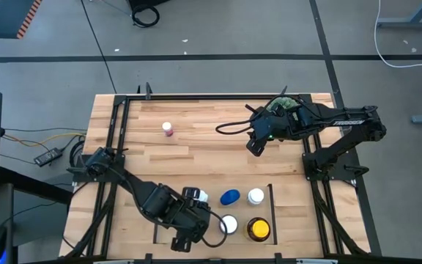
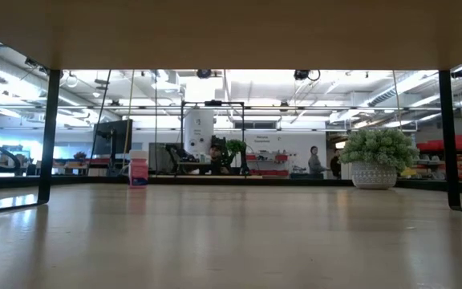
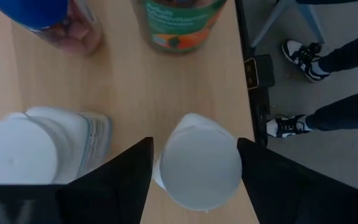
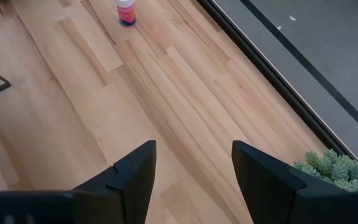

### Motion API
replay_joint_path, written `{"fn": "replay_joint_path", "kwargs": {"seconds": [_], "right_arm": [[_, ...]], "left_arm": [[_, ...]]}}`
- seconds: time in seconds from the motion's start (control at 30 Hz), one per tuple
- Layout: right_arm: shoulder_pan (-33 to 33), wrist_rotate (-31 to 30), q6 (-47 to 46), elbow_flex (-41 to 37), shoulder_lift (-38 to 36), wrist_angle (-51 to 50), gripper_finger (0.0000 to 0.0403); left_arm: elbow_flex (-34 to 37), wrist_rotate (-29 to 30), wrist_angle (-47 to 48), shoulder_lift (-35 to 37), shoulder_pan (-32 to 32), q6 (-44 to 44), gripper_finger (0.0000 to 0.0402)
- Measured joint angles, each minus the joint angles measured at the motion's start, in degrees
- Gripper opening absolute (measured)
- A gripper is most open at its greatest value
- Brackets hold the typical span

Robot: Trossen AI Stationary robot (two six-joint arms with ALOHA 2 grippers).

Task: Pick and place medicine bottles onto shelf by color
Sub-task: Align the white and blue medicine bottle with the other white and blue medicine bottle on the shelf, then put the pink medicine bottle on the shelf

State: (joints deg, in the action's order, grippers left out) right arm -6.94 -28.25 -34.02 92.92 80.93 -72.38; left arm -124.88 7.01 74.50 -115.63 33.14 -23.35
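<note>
Straddling a white-capped bottle [image 3: 201,163] on top of the shelf [image 1: 272,213], the left gripper [image 1: 189,231] has its fingers [image 3: 114,180] spread wide to either side of the cap, not yet touching it as far as the wrist view shows; this looks like the approach to a grasp, or the moment after a release, and I cannot tell which. That bottle stands upright, long axis vertical, cap toward the camera; a second white bottle [image 3: 27,149] stands just beside it. In the high view the shelf top also holds the blue bottle [image 1: 230,196], a white-capped one [image 1: 256,196], another [image 1: 228,224] and the amber bottle with yellow cap [image 1: 258,229], grouped close, probably so colours sit together. One reddish bottle [image 1: 168,129] stands alone and upright, well apart toward the table's far edge. The right gripper [image 1: 255,145] hovers over bare wood near the plant [image 1: 283,107], fingers open and empty, seemingly waiting clear of the left arm's work.
</note>
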Motion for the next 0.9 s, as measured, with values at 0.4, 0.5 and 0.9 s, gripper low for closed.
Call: {"fn": "replay_joint_path", "kwargs": {"seconds": [0.4, 0.5, 0.9], "right_arm": [[0.00, 0.00, 0.00, 0.00, 0.00, 0.02, 0.0218], [0.00, 0.00, 0.00, 0.00, 0.00, -0.01, 0.0218], [0.00, 0.00, 0.00, 0.00, 0.00, -0.39, 0.0218]], "left_arm": [[0.00, -1.27, -1.86, 0.09, -0.22, -1.39, 0.0237], [0.02, -3.22, -1.95, 0.81, -0.62, -1.57, 0.0234], [0.02, -4.32, -2.03, 5.85, -0.99, -4.53, 0.0244]]}}
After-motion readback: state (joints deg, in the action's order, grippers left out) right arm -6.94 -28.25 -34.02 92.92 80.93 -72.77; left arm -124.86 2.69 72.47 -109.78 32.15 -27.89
